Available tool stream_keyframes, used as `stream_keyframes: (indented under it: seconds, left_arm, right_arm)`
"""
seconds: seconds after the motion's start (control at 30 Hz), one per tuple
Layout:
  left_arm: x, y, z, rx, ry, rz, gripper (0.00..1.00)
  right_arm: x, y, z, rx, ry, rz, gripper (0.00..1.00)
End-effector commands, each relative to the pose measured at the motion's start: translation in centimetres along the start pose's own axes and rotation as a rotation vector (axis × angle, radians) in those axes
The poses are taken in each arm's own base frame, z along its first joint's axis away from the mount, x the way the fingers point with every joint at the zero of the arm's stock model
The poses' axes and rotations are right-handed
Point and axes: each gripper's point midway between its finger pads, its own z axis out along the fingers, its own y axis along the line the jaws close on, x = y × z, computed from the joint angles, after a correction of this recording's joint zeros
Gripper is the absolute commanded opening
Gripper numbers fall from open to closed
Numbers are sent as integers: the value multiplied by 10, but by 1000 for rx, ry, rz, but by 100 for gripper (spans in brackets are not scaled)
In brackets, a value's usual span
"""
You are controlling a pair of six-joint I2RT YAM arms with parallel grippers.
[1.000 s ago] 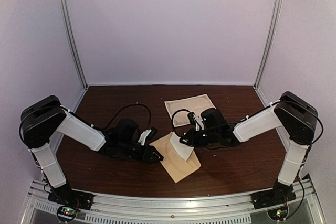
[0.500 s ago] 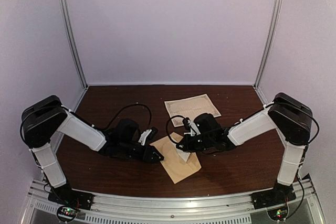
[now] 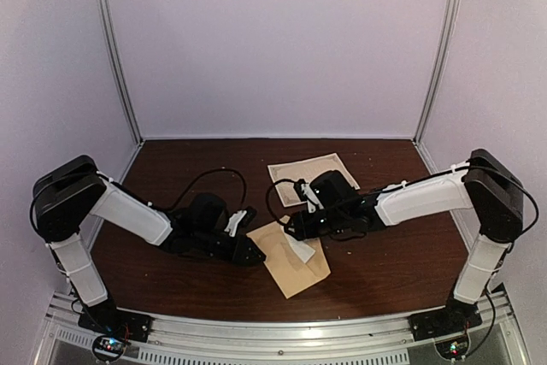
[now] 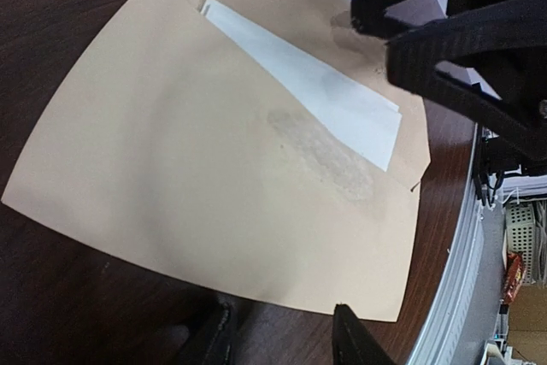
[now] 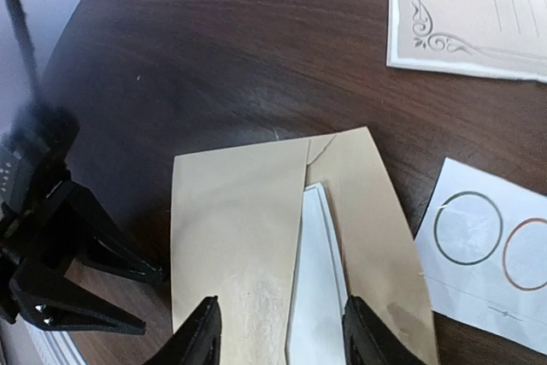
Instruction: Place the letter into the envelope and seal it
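The tan envelope (image 3: pixel 289 264) lies on the dark table between the arms, its flap open. The white letter (image 5: pixel 316 297) sits partly inside it, and a white strip (image 4: pixel 318 98) of it shows at the mouth. My right gripper (image 5: pixel 282 338) is open, its fingers held above the envelope on either side of the letter's exposed end. My left gripper (image 4: pixel 282 341) is open at the envelope's opposite edge, with only bare table between its fingers. In the top view the right gripper (image 3: pixel 295 228) and the left gripper (image 3: pixel 253 254) face each other across the envelope.
A cream sheet with an ornate border (image 3: pixel 312 168) lies behind the envelope. A small white card with round stickers (image 5: pixel 487 254) lies beside the envelope's right side. The table's metal front rail (image 4: pixel 466 254) runs close to the envelope.
The right gripper has stayed over the envelope and gone from shut to open. Less of the white letter shows outside the envelope. The left arm has stayed still.
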Motion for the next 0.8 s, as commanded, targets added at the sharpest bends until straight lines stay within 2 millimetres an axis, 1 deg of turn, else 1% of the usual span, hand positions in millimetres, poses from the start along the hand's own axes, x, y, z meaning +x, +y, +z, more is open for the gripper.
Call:
stream_keyframes:
  seconds: [0.0, 0.13, 0.33, 0.43, 0.57, 0.77]
  left_arm:
    - [-10, -6, -5, -16, -25, 28, 41]
    - [-10, -9, -5, -1, -22, 25, 41]
    - [-2, -14, -2, 24, 0, 25, 41]
    - [3, -15, 1, 33, 19, 22, 41]
    - [6, -15, 2, 35, 27, 20, 41]
    - [11, -13, 5, 45, 36, 6, 41]
  right_arm:
    - [-17, 0, -27, 80, -28, -96, 52]
    - [-9, 0, -31, 83, 2, -94, 53]
    - [17, 3, -26, 41, 62, -59, 52]
    - [27, -2, -23, 41, 79, -29, 51]
    - [33, -11, -20, 75, 89, -9, 51]
    - [44, -18, -10, 96, 127, 32, 51]
